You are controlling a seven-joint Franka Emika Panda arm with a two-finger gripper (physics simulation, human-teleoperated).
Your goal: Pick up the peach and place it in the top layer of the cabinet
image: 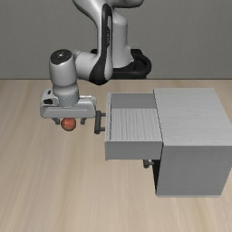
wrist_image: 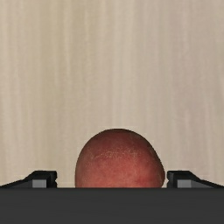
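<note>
In the left middle of the exterior view the gripper (image: 66,119) points straight down over the pale wooden table (image: 36,181). The white Franka arm (image: 101,41) rises behind it toward the upper centre of the frame. Just under the hand sits the peach (image: 67,125), a small reddish round shape on the table top and almost fully visible below the gripper body.

In the wrist view the peach (wrist_image: 118,160) lies between the two dark fingertips (wrist_image: 39,180), one on each side. The fingers are spread. There is a clear strip of wood between the fruit and one fingertip, while the other stands very close to its skin (whether it touches I cannot tell). So the tool is around the peach but not pinching it.

The grey cabinet (image: 192,136) fills the right half of the exterior view. Its top drawer (image: 134,125) stands open, reaching toward the exterior view's left, and its light ribbed inside is bare. The drawer's dark handle (image: 100,122) is near the gripper but apart from it. The peach is outside the cabinet, just beyond that handle on the exterior view's left.
</note>
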